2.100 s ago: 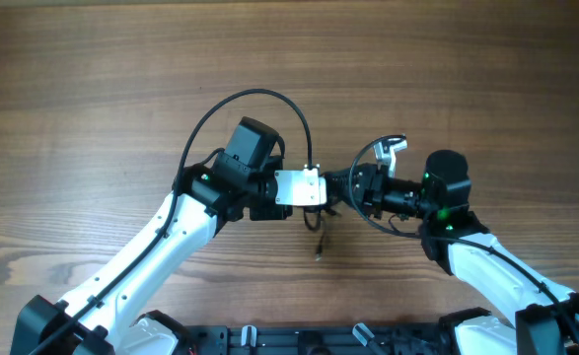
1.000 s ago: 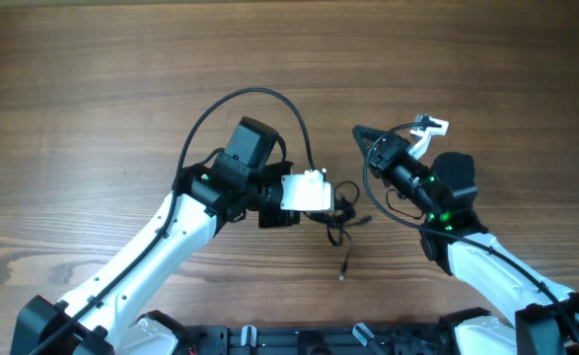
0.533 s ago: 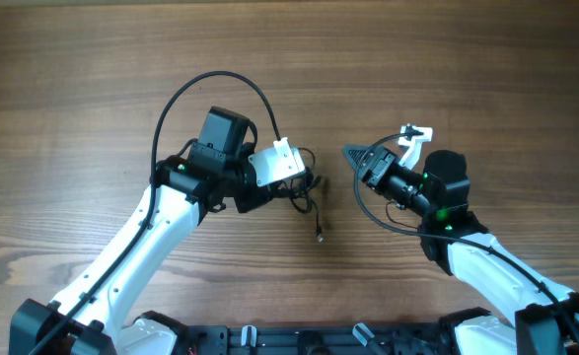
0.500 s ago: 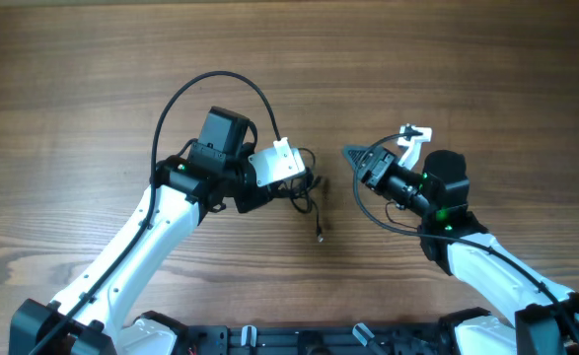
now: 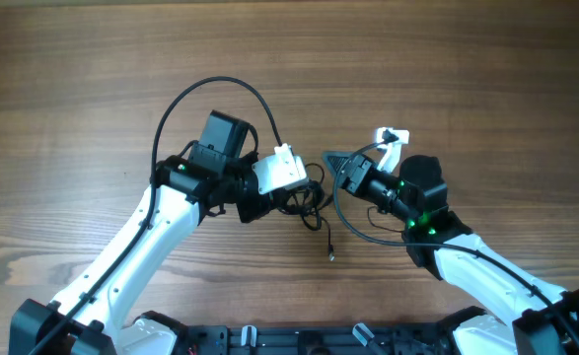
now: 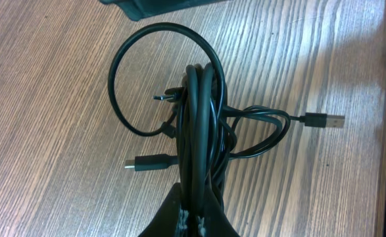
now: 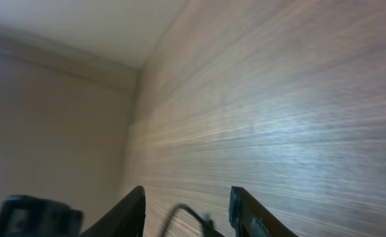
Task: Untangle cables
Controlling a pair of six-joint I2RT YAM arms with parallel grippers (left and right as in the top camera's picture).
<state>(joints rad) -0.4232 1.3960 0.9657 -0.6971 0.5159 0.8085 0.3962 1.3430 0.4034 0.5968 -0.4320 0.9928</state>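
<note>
The cables (image 5: pixel 309 201) are a bundle of thin black cords at the table's middle, with one plug end (image 5: pixel 330 257) trailing toward the front. My left gripper (image 5: pixel 287 200) is shut on the bundle. In the left wrist view my left gripper (image 6: pixel 196 220) pinches the cords (image 6: pixel 199 112), which hang just over the wood in loops, with a USB plug (image 6: pixel 324 120) to the right and a smaller plug (image 6: pixel 146 162) to the left. My right gripper (image 5: pixel 330 163) is open, just right of the bundle. In the blurred right wrist view a cord loop (image 7: pixel 187 212) shows between my open fingers (image 7: pixel 131 210).
The wooden table (image 5: pixel 447 69) spreads all round. A thick black robot cable (image 5: pixel 210 94) arcs over the left arm. A beige wall (image 7: pixel 48 118) shows in the right wrist view. A dark bar (image 5: pixel 299 340) runs along the front edge.
My right gripper has moved slightly toward the table's far side, close to the bundle. My left gripper has turned slightly with the cables, and the trailing plug end has swung toward the front right.
</note>
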